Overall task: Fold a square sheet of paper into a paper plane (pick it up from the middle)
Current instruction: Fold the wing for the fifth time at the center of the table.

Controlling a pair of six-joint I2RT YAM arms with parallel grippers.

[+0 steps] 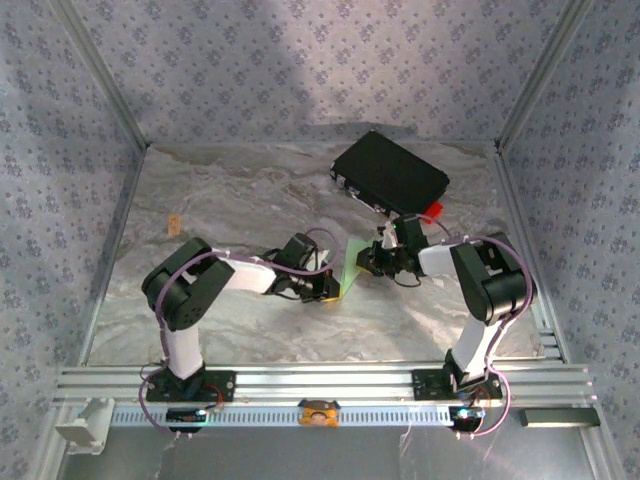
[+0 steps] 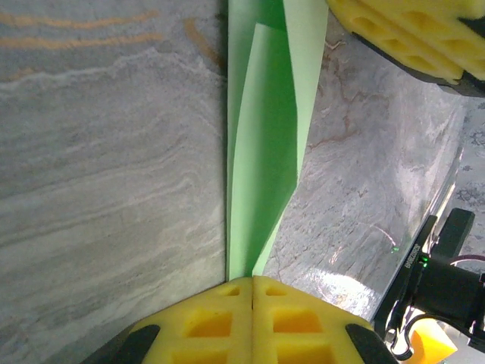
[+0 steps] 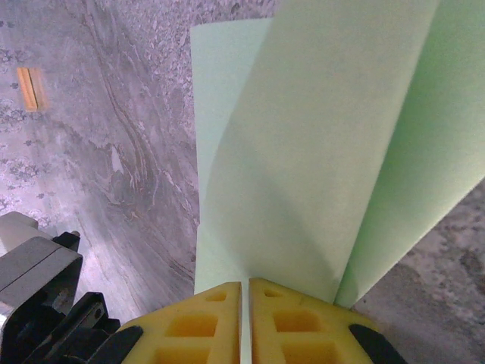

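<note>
**Top external view: two arms share one green sheet, fold half made**

Top external view shows the left gripper and the right gripper almost nose to nose over the middle of the grey marbled table. A thin pale green sheet of paper hangs between them.

On the left wrist camera, that gripper's yellow ribbed pads are pressed together on the narrow end of the sheet. The sheet runs away from the pads creased lengthwise, one flap lying over another. On the right wrist camera, the right gripper's pads are likewise clamped on an edge. From there the paper bows upward in a loose curl rather than lying flat.

The sheet is narrowed and creased but not yet a pointed dart, so a lengthwise fold appears to be in hand. The next move probably calls for bringing the loose flap down onto its partner and pressing the crease. With both ends pinched, any pull apart could tear the thin paper.

A black rectangular case lies at the far right of the table, with a small red tab at its near corner, just behind the right arm. A small orange strip sits well apart at the left. Nothing blocks the fold, and the tightest constraint looks to be how close the two grippers are to each other.
</note>
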